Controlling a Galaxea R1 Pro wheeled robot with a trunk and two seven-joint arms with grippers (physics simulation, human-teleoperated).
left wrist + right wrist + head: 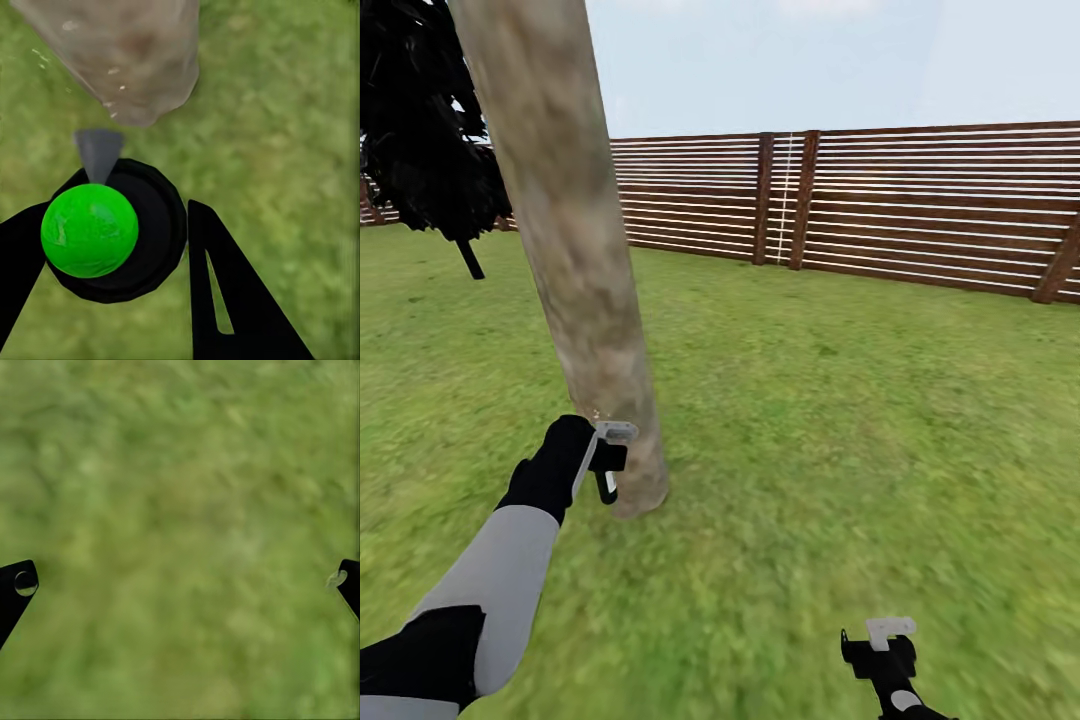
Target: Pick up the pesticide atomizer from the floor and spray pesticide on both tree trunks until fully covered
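Observation:
One tree trunk (575,250), thick and mottled grey-brown, rises from the lawn at the left of the head view. My left gripper (606,468) is low beside its base, almost touching the bark. In the left wrist view that gripper (112,259) is shut on the pesticide atomizer (90,229), a black round body with a bright green ball. The atomizer's grey nozzle (97,154) points at the foot of the tree trunk (120,52), where a few pale specks dot the bark. My right gripper (878,650) hangs open over bare grass at the lower right, its fingertips (16,585) wide apart.
A brown slatted fence (920,210) runs across the back of the green lawn (840,420). A near-black conifer-like tree (420,120) stands at the far left behind the trunk. Open grass stretches to the right of the trunk.

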